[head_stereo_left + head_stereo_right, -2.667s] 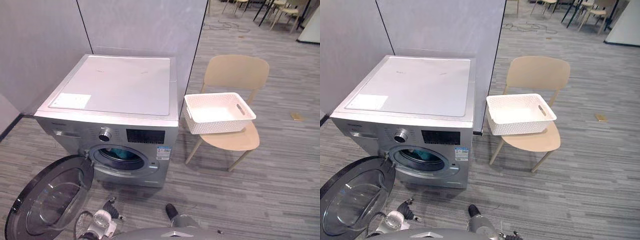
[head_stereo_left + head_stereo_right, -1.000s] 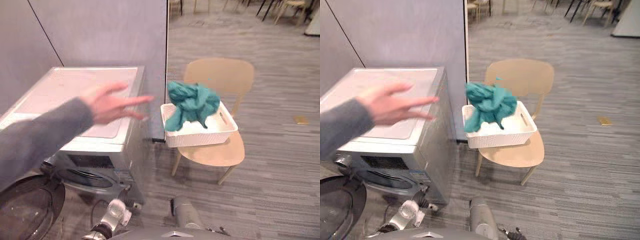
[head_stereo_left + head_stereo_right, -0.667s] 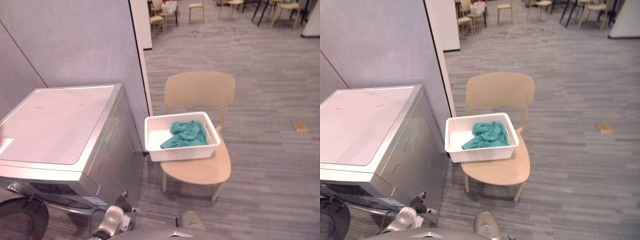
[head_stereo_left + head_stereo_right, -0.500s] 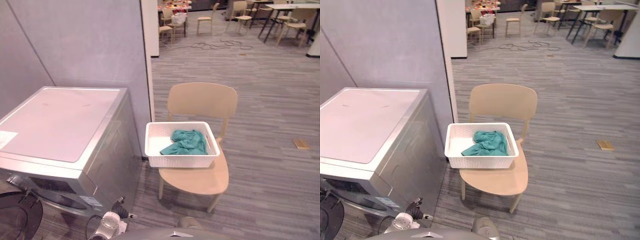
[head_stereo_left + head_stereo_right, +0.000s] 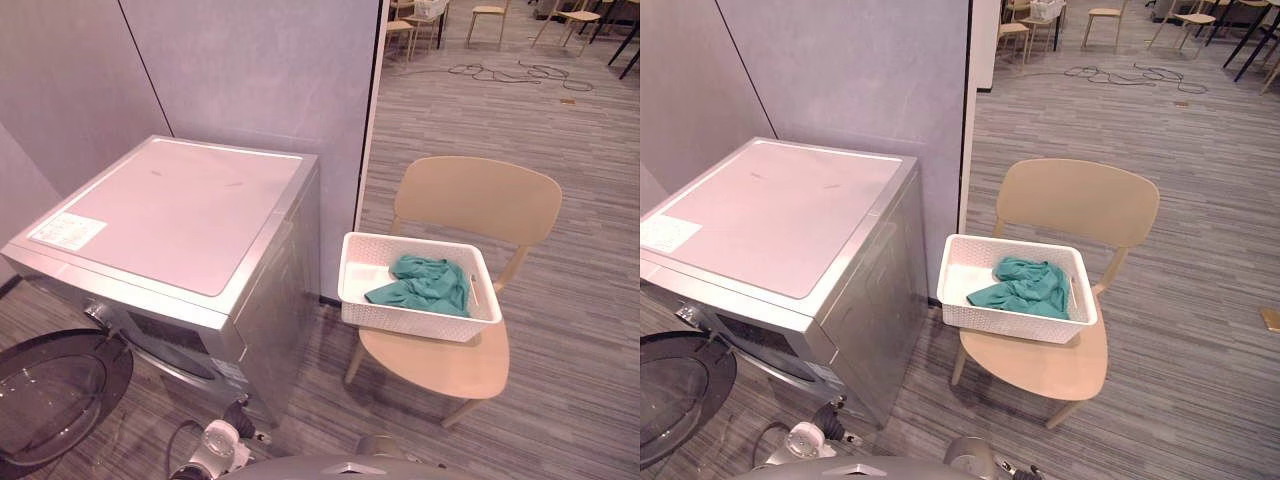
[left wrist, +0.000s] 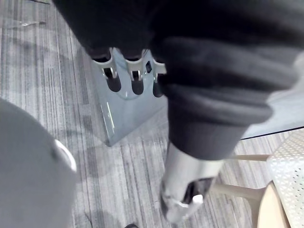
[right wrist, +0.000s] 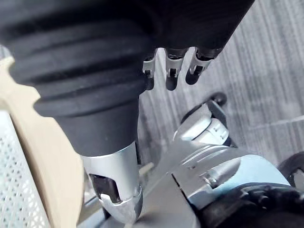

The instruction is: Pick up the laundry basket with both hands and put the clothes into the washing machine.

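While teal clothes [image 5: 425,283] lie in the basket [image 5: 400,318], three o'clock from the washer [image 5: 190,215], left hand [image 6: 132,80] and right hand [image 7: 171,72] hang slack-fingered.

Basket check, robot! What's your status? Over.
Left hand and right hand open, empty. Basket on chair, clothes inside, untouched. Washer beside it, door open.

Head stereo pair: high, looking steeply down; both eyes share washing machine [image 5: 190,210], chair [image 5: 475,195] and laundry basket [image 5: 410,320]. Wrist cameras: very close behind left robot hand [image 6: 135,78] and right robot hand [image 7: 171,76], facing the floor [image 6: 42,95].
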Tool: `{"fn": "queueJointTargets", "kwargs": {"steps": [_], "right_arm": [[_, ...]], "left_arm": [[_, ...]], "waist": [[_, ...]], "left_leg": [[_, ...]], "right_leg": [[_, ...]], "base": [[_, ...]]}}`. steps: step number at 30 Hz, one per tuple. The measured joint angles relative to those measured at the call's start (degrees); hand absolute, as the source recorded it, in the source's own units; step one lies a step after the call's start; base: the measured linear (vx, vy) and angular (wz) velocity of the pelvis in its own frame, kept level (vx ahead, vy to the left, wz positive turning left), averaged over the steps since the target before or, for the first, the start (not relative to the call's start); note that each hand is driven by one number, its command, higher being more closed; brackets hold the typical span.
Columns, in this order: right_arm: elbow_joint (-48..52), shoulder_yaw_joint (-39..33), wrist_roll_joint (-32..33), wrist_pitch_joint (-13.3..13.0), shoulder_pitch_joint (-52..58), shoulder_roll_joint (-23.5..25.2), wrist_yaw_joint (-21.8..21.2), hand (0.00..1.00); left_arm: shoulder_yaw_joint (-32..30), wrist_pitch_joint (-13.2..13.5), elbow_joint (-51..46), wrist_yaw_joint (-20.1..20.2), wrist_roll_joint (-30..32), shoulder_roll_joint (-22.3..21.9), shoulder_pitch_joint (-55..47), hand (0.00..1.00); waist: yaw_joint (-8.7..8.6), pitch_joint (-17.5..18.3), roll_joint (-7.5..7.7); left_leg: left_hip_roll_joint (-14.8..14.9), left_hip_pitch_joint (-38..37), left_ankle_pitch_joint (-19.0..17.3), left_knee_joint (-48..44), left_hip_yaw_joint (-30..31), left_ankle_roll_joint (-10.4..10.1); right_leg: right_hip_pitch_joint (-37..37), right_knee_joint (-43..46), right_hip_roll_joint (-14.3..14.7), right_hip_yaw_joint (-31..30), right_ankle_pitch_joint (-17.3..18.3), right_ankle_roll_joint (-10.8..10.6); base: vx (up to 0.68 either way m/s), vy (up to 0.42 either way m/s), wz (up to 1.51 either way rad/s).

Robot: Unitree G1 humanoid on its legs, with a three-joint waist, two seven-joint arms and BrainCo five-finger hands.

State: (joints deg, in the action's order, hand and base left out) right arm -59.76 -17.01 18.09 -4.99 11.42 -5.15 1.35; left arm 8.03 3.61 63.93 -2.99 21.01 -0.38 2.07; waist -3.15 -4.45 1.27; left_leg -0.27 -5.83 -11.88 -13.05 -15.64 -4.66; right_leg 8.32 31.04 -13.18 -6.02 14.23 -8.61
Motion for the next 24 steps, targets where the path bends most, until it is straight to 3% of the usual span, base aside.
{"fn": "queueJointTargets", "kwargs": {"steps": [2,3,4,5,7,9,10,11,12,13,14,16,20,21,24], "right_arm": [[3.0,-0.2,0.0,0.0,0.9,1.7,0.0,0.0],[5.6,-0.5,0.0,-0.2,2.6,3.0,0.0,0.0],[7.2,-0.6,0.0,-0.3,4.0,3.8,0.0,0.0],[7.4,-0.6,0.1,-0.4,4.4,4.0,0.0,0.0],[7.3,-2.4,0.2,-0.4,5.0,4.5,0.0,0.0],[7.4,-5.4,0.9,-0.5,6.2,4.7,0.3,0.0],[7.6,-6.7,2.0,-0.9,6.9,4.8,0.5,0.0],[8.3,-7.0,2.4,-1.1,8.4,5.3,0.5,0.0],[8.4,-7.7,2.4,-1.0,9.0,5.4,0.4,0.0],[8.1,-10.3,2.5,-1.0,8.7,5.7,0.4,0.0],[8.0,-12.2,2.6,-1.1,8.8,5.6,0.4,0.0],[7.0,-13.7,3.0,-0.8,8.9,5.2,0.3,0.0],[8.9,-13.4,2.9,-0.3,8.2,4.6,-0.1,0.0],[12.1,-13.2,2.3,0.3,8.5,4.7,-0.1,0.0],[34.4,-10.2,1.1,0.2,14.0,4.2,-0.4,0.0]], "left_arm": [[0.2,-0.1,-0.1,-0.1,0.0,0.0,0.1,0.0],[1.2,-0.3,-0.1,-0.1,0.0,0.3,0.2,0.0],[2.1,-0.5,-0.1,-0.1,0.1,0.8,0.2,0.0],[2.4,-0.6,-0.1,-0.1,0.1,0.9,0.3,0.0],[2.6,-0.7,0.0,-0.4,0.5,1.5,1.2,0.0],[2.5,-0.8,0.3,-0.6,0.4,1.9,2.0,0.0],[1.8,-0.8,0.3,-0.6,0.3,1.8,2.1,0.0],[0.9,-0.7,0.3,-0.6,0.4,2.0,2.2,0.0],[0.4,-0.7,0.4,-0.7,0.5,2.2,2.5,0.0],[-0.7,-0.5,0.5,-0.7,0.6,1.2,3.1,0.0],[-1.7,0.0,0.4,-0.7,0.6,0.2,3.5,0.0],[-4.2,0.1,0.5,-0.5,0.6,-0.3,3.5,0.0],[-9.9,0.0,1.9,-0.6,0.6,0.4,2.6,0.0],[-10.8,-0.1,2.7,-0.5,0.6,0.7,2.1,0.0],[-12.4,-0.2,3.1,-0.6,0.6,0.8,-0.4,0.0]], "waist": [[-0.61,-0.1,1.62],[-1.01,0.0,2.42],[-1.26,0.0,2.87],[-1.32,-0.1,2.49],[-1.74,0.1,3.48],[-1.78,0.1,3.86],[-1.98,0.0,3.79],[-2.28,0.3,4.52],[-3.01,0.4,4.6],[-3.08,0.0,2.82],[-3.24,0.0,1.0],[-3.27,0.1,0.67],[-3.01,0.9,-0.46],[-3.15,0.9,-0.43],[-3.97,1.0,-0.13]], "left_leg": [[-1.5,-0.4,-0.3,0.6,0.0,-0.4],[-1.2,-0.9,-0.3,0.8,0.6,-0.4],[-0.4,-1.5,-0.1,1.3,1.7,-0.2],[0.2,-1.5,0.0,1.3,1.9,-0.1],[1.7,-1.0,0.6,1.3,2.8,-0.5],[3.4,-0.8,1.0,0.9,3.5,-1.1],[5.0,-1.3,1.1,0.7,3.7,-1.4],[5.7,-1.5,1.1,0.8,4.3,-2.3],[6.3,-1.6,0.9,1.2,5.1,-3.2],[8.5,-2.3,1.4,2.3,5.5,-3.9],[10.0,-2.6,2.4,3.3,5.4,-4.1],[10.7,-4.0,4.7,4.6,4.5,-4.6],[13.5,-5.4,5.9,6.8,1.4,-6.3],[14.0,-5.3,6.2,7.2,1.3,-6.9],[15.2,-5.0,5.8,7.3,0.1,-8.1]], "right_leg": [[7.9,14.2,0.0,-3.3,-3.6,3.2],[11.4,20.4,1.2,-4.4,-8.4,4.6],[13.2,23.9,2.2,-4.8,-12.1,4.3],[14.0,25.1,2.6,-5.3,-13.2,4.4],[15.4,26.1,3.4,-6.2,-9.1,6.1],[15.6,21.2,3.2,-6.9,-5.2,6.4],[13.6,12.9,3.2,-7.2,-4.6,6.1],[9.6,1.7,2.5,-7.8,-7.7,4.6],[7.2,-0.4,2.6,-8.1,-5.6,0.3],[5.5,-1.9,4.7,-7.1,-4.3,-0.6],[5.5,-1.4,6.3,-6.9,-3.5,-0.2],[5.4,0.5,6.7,-5.4,-1.4,0.0],[5.8,2.2,10.0,-5.1,0.4,1.1],[6.0,2.1,10.6,-5.1,0.3,1.2],[6.7,1.6,12.2,-5.5,-0.2,1.9]], "base": [[0.01,0.073,0.11],[0.05,0.019,0.29],[0.08,-0.016,0.28],[0.11,-0.061,0.27],[0.15,-0.133,0.24],[0.2,-0.201,0.11],[0.24,-0.313,0.06],[0.22,-0.36,0.2],[0.18,-0.423,0.31],[0.14,-0.47,0.31],[0.13,-0.429,0.18],[0.06,-0.298,0.16],[-0.04,-0.173,0.01],[-0.1,-0.105,-0.07],[-0.1,-0.063,-0.13]]}}
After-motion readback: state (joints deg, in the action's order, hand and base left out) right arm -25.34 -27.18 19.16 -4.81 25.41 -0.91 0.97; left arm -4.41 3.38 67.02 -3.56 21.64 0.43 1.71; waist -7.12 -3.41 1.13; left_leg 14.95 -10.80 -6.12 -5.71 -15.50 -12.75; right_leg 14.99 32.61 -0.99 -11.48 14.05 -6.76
